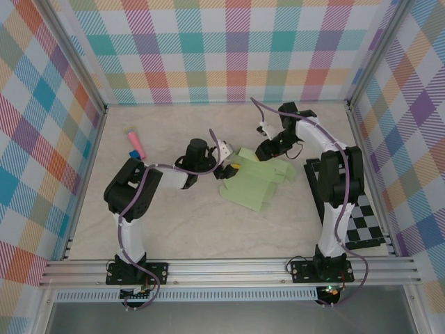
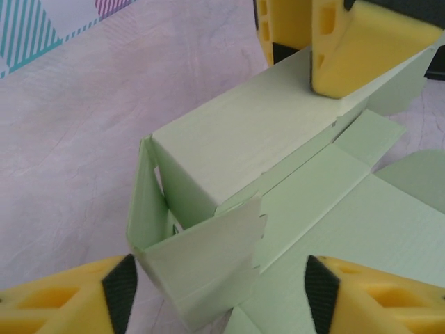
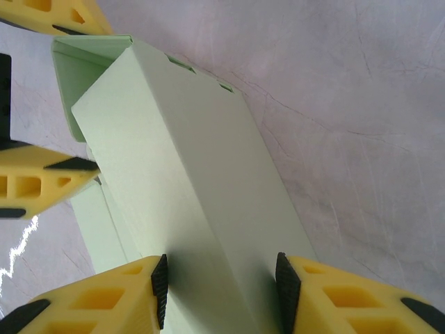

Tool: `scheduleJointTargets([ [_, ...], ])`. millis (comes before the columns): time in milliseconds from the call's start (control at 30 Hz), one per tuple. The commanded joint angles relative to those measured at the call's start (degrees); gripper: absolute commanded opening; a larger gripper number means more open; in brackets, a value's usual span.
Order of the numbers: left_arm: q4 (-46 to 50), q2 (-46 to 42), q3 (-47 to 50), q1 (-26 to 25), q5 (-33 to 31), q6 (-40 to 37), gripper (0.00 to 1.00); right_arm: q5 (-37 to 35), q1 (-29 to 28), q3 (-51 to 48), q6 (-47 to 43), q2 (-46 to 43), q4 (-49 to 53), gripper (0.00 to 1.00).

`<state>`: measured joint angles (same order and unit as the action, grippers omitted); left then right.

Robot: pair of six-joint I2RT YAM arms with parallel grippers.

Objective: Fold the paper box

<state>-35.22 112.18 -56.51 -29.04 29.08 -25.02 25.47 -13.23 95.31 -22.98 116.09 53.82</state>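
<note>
Looking across the table (image 1: 208,229), we find the paper box (image 1: 259,182) lying about the middle, a little toward the right edge. It is part sheet and part shape: one long section is raised into a hollow sleeve, while flat panels and tabs spread on the table beside it. A checkered board (image 1: 361,223) lies along the right edge toward the near right corner, well apart from the work.

We judge the fold to be midway, since the long walls stand but the ends are not closed. In the left wrist view an end flap stands upright at the sleeve's open mouth. The next move, as we read it, calls for pushing that flap in and tucking its tab while the sleeve is kept from springing open. Thin card may buckle if pressed hard.

The right pincer (image 1: 266,147) sits about midway along the sleeve, fingers on either side and seemingly pressed against it, so we take it to be holding the box. The left pincer (image 2: 215,285) is at the end nearer the left edge. Its jaws are wide, with the upright flap between them and neither pad clearly touching.

A small pink-and-blue stick (image 1: 135,142) lies near the left edge, toward the far left corner.
</note>
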Motion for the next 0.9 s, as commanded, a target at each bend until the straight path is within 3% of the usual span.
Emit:
scheduleJointTargets([
  [0, 1.38, -1.54, 0.52, 1.00, 1.03, -1.79, 0.60, -2.82, -0.30, -1.08, -0.04, -0.53, 0.59, 0.46],
  [200, 1.55, -0.52, -0.87, 1.01, 1.47, -1.70, 0.52, -2.67, -0.28, -1.30, 0.00, -0.78, 0.52, 0.45],
  [700, -0.29, 3.28, -4.21, -0.98, -1.90, -2.34, 0.46, -2.63, -0.30, -1.90, 0.66, -1.52, -0.37, 0.45],
  [867, -0.19, 3.99, -5.00, -1.54, -3.13, -3.09, 0.35, -1.26, -0.30, -2.23, 1.13, -1.57, -0.67, 0.46],
])
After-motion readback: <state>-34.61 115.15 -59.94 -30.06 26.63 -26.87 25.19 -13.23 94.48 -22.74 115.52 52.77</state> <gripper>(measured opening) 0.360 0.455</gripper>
